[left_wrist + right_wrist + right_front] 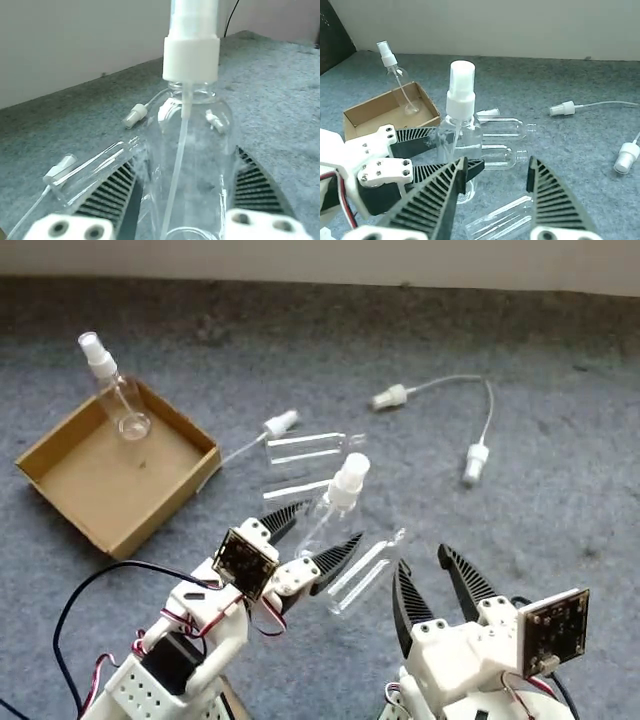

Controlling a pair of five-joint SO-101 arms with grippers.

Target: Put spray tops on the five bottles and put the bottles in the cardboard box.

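one capped bottle (122,405) in the cardboard box (160,512), upper left; your left hand (320,528) grips a second bottle (335,502), right hand (422,560) open, empty; three remain.

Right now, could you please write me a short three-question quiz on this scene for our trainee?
1. True or false: the left hand is shut on an upright capped bottle.
2. How many bottles are in the cardboard box? A: one. B: two. C: three.
3. Fill in the gap: the right hand is ___ (open or shut).

Key: 1 true; 2 A; 3 open.
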